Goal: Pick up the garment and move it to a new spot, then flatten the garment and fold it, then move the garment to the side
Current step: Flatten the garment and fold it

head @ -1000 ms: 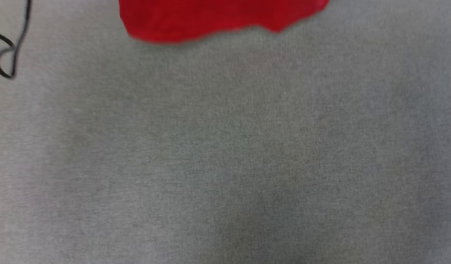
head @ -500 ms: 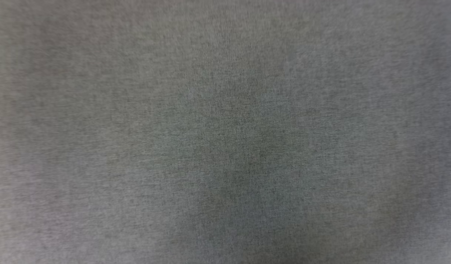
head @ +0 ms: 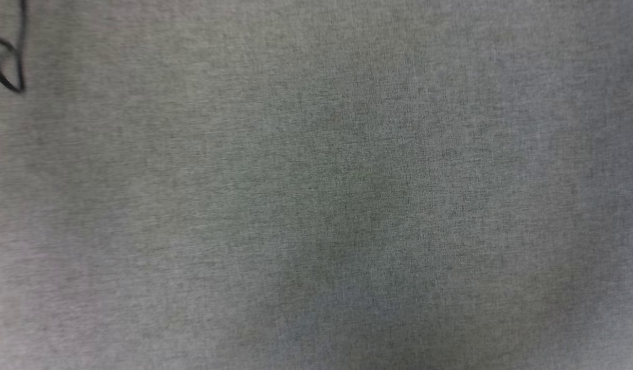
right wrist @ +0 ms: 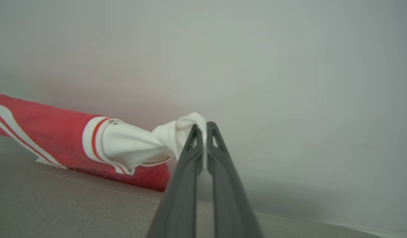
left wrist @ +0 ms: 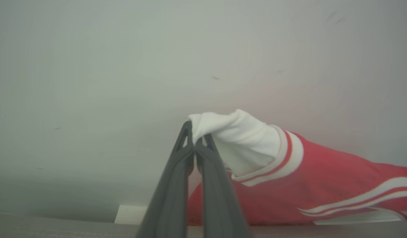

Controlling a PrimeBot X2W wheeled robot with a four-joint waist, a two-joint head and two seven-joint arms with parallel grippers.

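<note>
— While the left wrist camera looked along its own fingers, what did the left gripper (left wrist: 194, 132) have?

— Its two dark fingers were pressed together at the tips on the white sleeve end (left wrist: 236, 138) of the garment (left wrist: 322, 178). The cuff bunched up just beside the tips. Past the red-and-white striped trim (left wrist: 289, 155), the red cloth ran off to the right of that view.

— And the right gripper (right wrist: 203, 127)?

— Much the same, mirrored. Its fingers were drawn in narrow, with a fold of the other white sleeve end (right wrist: 134, 145) pinched between them. The red body ran away to the left of that view.

— So where was the garment?

— It was held up by both sleeves before a pale wall (left wrist: 124, 66), with its red lower edge down by the grey fabric surface (right wrist: 74, 205). It looked to be touching the surface there, though the wrist views were too soft for me to be sure.

— What did the head camera show?

— Grey woven fabric, somewhat blurred, with a thin black cable (head: 10, 67) looped near the upper left corner. A dark smudge sat at the left edge, and I could not tell what it was.
</note>
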